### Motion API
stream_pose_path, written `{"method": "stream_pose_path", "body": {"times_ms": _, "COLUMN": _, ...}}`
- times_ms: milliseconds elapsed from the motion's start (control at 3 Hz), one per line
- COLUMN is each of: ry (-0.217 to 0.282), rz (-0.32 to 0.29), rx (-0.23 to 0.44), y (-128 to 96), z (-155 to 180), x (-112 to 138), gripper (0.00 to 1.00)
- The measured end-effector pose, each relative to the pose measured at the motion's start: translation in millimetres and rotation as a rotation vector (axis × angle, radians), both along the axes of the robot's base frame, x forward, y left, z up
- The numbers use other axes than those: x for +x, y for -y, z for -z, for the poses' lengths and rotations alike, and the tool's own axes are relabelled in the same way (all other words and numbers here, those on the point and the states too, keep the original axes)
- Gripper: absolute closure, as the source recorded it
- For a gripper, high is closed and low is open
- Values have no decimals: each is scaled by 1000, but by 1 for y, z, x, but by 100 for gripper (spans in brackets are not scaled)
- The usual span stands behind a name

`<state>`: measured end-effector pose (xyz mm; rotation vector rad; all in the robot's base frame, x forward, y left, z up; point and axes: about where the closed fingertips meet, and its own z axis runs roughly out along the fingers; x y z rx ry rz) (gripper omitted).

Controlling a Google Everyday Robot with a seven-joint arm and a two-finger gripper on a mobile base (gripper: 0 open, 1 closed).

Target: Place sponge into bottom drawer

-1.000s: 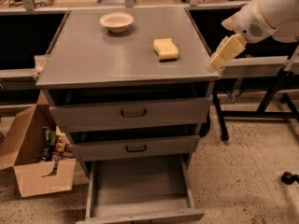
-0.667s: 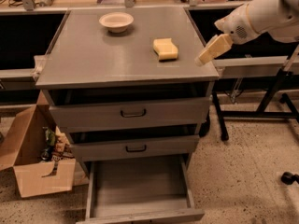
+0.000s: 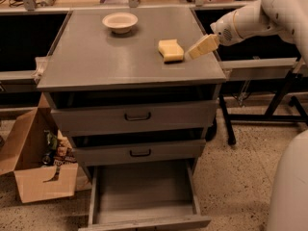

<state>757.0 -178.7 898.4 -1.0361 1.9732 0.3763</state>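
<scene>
The pale-yellow sponge [image 3: 171, 50] lies on the grey cabinet top [image 3: 106, 61], right of centre. My gripper [image 3: 195, 51] reaches in from the right on the white arm, its tan fingers just right of the sponge and slightly above the top, apart from it. The bottom drawer [image 3: 144, 211] is pulled out at the foot of the cabinet, and its grey tray holds nothing.
A round cream bowl [image 3: 120, 21] sits at the back of the cabinet top. The two upper drawers [image 3: 137, 115] with dark handles are slightly open. An open cardboard box [image 3: 36, 170] with items stands on the floor at the left. Dark table legs [image 3: 269, 112] stand at the right.
My gripper has moved left and toward the sponge, from beyond the cabinet's right edge to just beside it. The sponge, bowl and drawers have not moved.
</scene>
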Motion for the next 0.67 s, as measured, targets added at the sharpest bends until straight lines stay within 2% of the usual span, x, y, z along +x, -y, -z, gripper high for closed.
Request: {"method": "stream_pose_path", "body": {"times_ms": 667, "ry": -52, "rz": 64, "rx": 37, "y": -17, "z": 32, "x": 39, "gripper": 0}}
